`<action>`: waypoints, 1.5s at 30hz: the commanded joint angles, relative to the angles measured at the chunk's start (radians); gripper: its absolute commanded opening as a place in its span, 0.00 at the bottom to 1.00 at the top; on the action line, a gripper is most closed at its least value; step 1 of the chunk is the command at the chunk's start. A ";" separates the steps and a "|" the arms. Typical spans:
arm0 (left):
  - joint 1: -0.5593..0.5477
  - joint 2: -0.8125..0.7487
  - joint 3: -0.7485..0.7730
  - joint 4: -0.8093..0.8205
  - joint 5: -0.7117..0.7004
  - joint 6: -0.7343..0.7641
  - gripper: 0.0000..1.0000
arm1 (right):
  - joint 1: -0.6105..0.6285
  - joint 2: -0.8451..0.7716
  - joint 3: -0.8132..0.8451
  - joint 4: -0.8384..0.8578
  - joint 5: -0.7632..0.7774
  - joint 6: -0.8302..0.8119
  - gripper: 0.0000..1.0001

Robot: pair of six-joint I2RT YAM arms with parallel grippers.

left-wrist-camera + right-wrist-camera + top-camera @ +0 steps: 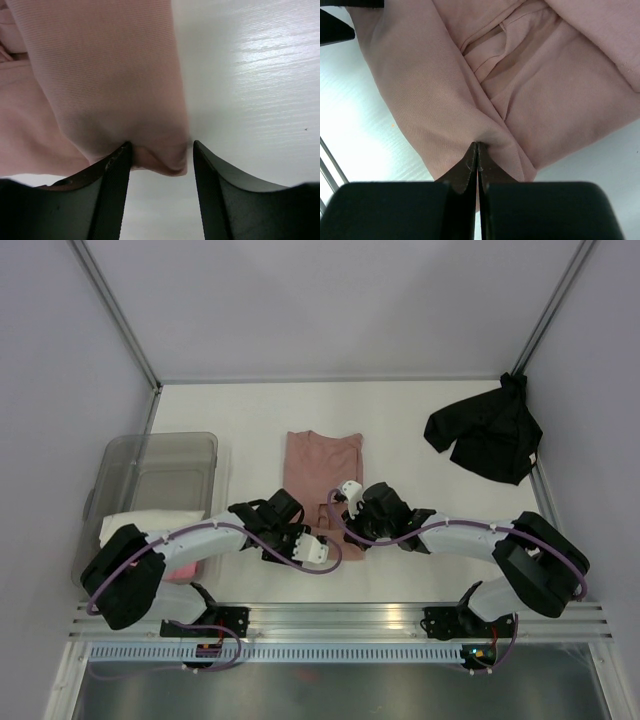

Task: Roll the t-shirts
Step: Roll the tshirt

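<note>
Currently, near hem of salmon-pink t-shirt [322, 465] pinched by right fingers [478, 165], straddled by spread left fingers [117, 175]; rolling farward is judged next.

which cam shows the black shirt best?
Top external: the black shirt lies crumpled, whole, at the table's far right corner. Neither wrist view shows it; both see only the pink shirt.
</note>
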 commanded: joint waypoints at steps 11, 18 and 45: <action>0.002 0.105 -0.036 0.063 -0.072 -0.072 0.44 | -0.005 -0.021 0.036 -0.013 -0.012 -0.029 0.00; 0.003 0.133 -0.005 0.057 -0.054 -0.091 0.02 | -0.005 -0.039 0.031 -0.018 -0.011 -0.034 0.00; 0.210 0.157 0.323 -0.407 0.391 -0.163 0.02 | 0.135 -0.400 -0.044 -0.259 -0.031 -0.560 0.57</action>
